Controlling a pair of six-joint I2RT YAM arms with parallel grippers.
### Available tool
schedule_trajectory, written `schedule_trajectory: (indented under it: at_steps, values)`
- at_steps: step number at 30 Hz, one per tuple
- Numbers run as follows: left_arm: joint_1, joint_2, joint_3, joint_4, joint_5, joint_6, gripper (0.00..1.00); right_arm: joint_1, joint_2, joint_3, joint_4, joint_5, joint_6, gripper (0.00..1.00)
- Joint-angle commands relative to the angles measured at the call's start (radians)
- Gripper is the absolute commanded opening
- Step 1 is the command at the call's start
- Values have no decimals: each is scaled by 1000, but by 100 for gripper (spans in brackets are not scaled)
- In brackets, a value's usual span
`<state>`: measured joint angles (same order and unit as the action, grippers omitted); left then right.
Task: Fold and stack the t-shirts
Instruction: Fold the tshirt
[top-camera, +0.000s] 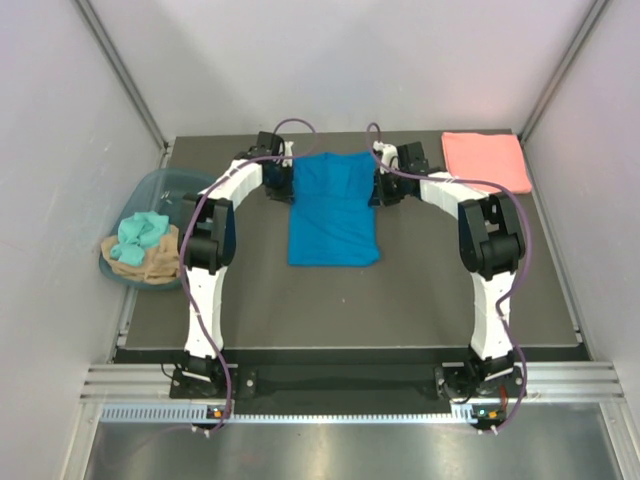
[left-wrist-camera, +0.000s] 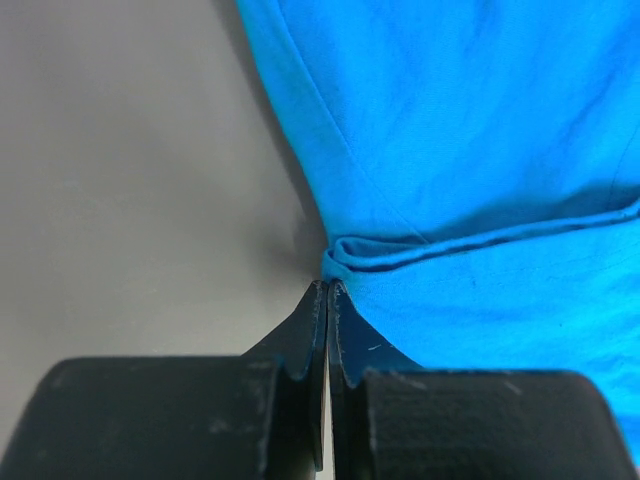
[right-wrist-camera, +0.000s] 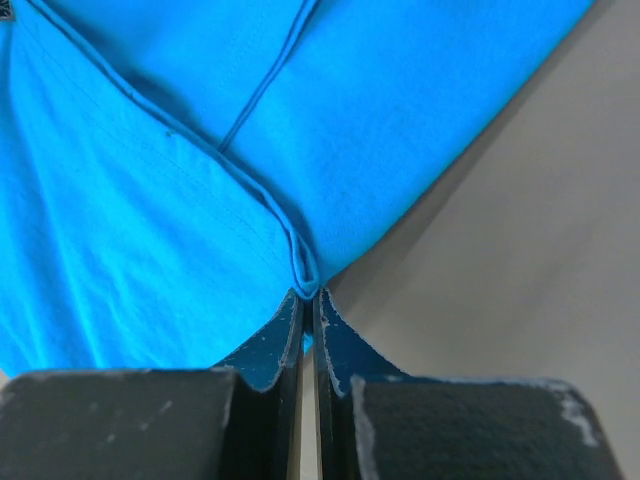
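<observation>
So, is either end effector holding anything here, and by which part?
Both hold the blue t-shirt: the left end effector pinches its left folded edge, the right end effector its right folded edge.

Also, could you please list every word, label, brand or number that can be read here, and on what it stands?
None can be read: the blue t-shirt, the pink t-shirt and the plastic tub show no print, label or number in any view.

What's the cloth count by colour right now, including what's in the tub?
blue t-shirt, spread on the table: 1
pink t-shirt, folded at the far right: 1
teal cloth, in the tub: 1
tan cloth, in the tub: 1
Total: 4
</observation>
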<state>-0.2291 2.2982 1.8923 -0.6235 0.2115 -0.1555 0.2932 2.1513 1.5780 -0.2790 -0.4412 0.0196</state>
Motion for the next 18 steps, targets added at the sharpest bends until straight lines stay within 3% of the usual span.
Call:
schedule_trajectory:
  at_steps: [1, 6, 7, 9, 10, 12, 15, 18]
  values:
    - [11, 1, 57, 50, -4, -10, 0, -8, -38, 34, 52, -2, 13, 0]
    - [10, 9, 65, 33, -11, -10, 0, -8, -1, 59, 60, 2, 23, 6]
    - [11, 6, 67, 25, -15, -9, 0, -8, 4, 80, 51, 1, 28, 10]
    - [11, -5, 83, 5, -71, -12, 15, -8, 19, 115, 23, 21, 37, 22]
    - [11, -11, 91, -11, -98, -18, 25, -8, 15, 146, -17, 42, 45, 35]
    - [11, -39, 103, -53, -159, -42, 45, -6, -24, 163, -60, 115, 75, 43]
    - [11, -81, 122, -119, -264, -82, 54, 3, -123, 137, -129, 148, 134, 47]
    - [10, -161, 43, -125, -221, -101, 51, 53, -253, 7, -144, 179, 172, 41]
